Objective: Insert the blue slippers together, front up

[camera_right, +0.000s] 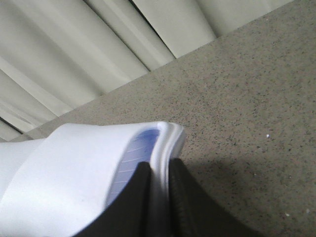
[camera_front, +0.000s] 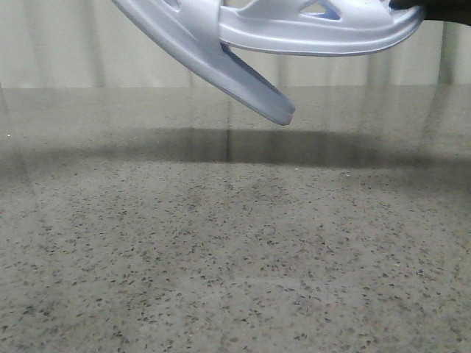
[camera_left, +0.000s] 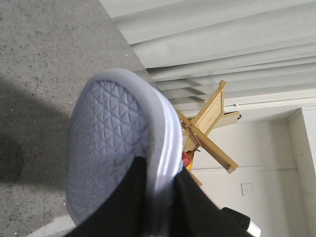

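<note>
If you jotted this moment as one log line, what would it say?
left gripper: shut on slipper edge | right gripper: shut on other slipper | blue slippers: lifted above table, crossing, one through the other's strap

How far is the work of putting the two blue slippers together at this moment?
Done: both blue slippers are lifted off the table, and in the front view one already passes through the other's strap. In hand: the left gripper is clamped on one slipper's edge, tread showing, and the right gripper pinches the other's rim. Left: whether they are fully seated I cannot tell; then setting the pair down.
</note>
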Tool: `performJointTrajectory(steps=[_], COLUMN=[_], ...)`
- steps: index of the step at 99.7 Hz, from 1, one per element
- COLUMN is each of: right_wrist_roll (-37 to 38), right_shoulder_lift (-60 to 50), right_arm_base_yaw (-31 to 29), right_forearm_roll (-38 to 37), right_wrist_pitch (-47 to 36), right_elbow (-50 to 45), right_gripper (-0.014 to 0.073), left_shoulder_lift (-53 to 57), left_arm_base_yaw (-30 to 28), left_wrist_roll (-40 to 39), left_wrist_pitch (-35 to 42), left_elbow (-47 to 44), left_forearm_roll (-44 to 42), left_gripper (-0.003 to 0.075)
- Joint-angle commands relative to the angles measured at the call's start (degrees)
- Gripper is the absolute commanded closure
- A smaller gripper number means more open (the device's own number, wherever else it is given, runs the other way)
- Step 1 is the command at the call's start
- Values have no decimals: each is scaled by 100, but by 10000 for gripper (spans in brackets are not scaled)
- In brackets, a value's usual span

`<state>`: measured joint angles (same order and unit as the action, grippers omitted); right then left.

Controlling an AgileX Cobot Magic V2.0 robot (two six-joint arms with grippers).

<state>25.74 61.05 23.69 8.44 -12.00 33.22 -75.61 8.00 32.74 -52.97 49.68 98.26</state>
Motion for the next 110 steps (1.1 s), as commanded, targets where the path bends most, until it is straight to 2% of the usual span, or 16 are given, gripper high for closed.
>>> performJointTrajectory(steps=[1, 12, 19, 24, 61, 110], right_wrist_roll=[-179, -179, -179, -179, -179, -179], right_shoulder_lift=[-77, -134, -225, -329, -1712, -3676], right_arm_base_yaw=[-23, -232, -314, -355, -648, -767], right_forearm_roll=[-322, -322, -336, -382, -1041, -1523], right_wrist_pitch=[-420, -158, 1, 105, 448, 377], right_elbow=[235, 235, 235, 235, 235, 235], right_gripper=[438, 218, 123, 91, 85, 85], left_shoulder_lift=[130, 130, 130, 130, 130, 130], left_arm_base_yaw=[251, 228, 188, 136, -224, -233], left_wrist_roll=[-98, -98, -98, -98, -98, -98], left_wrist_pitch=[-1225, -1215, -1164, -1121, -993, -560], left_elbow=[163, 163, 163, 163, 163, 110], left_forearm_roll=[391, 401, 401, 401, 366, 293], left_gripper=[704, 704, 704, 704, 704, 704])
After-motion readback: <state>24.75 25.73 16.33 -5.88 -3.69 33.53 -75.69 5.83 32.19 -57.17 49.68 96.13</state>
